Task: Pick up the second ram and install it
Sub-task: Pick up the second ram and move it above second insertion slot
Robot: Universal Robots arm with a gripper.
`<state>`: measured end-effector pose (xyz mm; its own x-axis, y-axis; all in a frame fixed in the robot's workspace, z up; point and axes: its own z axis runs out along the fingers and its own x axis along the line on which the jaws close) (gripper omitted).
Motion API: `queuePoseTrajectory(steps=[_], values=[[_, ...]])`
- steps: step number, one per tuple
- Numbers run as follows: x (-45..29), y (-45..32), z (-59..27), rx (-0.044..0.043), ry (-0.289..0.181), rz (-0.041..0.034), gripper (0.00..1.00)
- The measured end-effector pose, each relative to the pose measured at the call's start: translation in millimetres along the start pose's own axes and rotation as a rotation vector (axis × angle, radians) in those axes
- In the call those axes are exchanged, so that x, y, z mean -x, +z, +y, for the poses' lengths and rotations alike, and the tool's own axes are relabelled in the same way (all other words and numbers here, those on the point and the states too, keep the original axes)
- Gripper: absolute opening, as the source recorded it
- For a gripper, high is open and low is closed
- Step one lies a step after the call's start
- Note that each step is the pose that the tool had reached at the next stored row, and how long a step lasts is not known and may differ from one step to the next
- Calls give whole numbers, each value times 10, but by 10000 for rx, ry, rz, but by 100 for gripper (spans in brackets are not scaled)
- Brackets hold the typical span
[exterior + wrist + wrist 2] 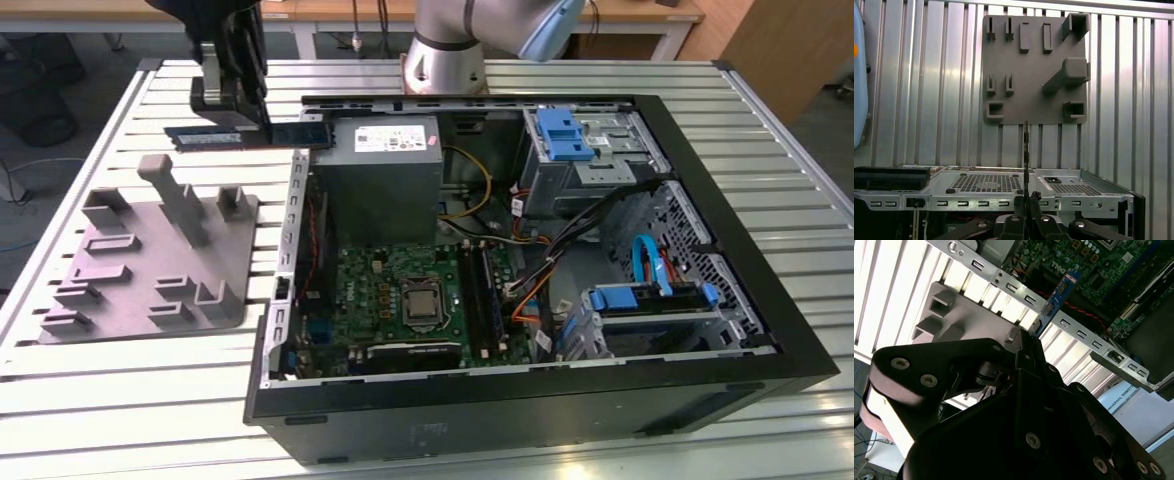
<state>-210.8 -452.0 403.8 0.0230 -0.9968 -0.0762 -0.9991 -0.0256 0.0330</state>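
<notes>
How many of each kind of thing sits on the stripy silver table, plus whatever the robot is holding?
Open black metal computer case: 1
Grey plastic holder tray: 1
Slim dark blue memory stick with a pale label, pinched in the black gripper: 1
Total: 3

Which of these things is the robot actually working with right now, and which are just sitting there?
In the job: the second ram; the gripper, fingers shut on it; the motherboard in the open computer case.
Just lying about: the grey holder tray; the power supply; the blue drive bracket.
</notes>
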Motion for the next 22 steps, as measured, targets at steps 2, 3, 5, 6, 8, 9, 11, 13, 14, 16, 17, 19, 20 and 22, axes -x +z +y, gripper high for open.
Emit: queuePoseTrajectory(steps=[2,3,5,6,8,9,11,13,14,16,17,19,20,22], values=[[-1,1,-33,2,0,0,14],[-1,1,-51,4,0,1,14],[-2,2,-87,7,0,0,14],[-3,3,-107,10,0,1,14],[-4,4,-145,12,1,0,14],[-4,5,-167,15,1,0,14],[-5,6,-206,19,1,0,14],[-7,7,-247,24,1,0,14],[-7,9,-270,27,2,0,14],[-7,10,-314,33,2,0,14],[-8,12,-336,35,3,-1,14],[-8,15,-384,42,3,-1,14],[-8,17,-412,47,3,0,14],[-7,24,-471,58,3,-1,14]])
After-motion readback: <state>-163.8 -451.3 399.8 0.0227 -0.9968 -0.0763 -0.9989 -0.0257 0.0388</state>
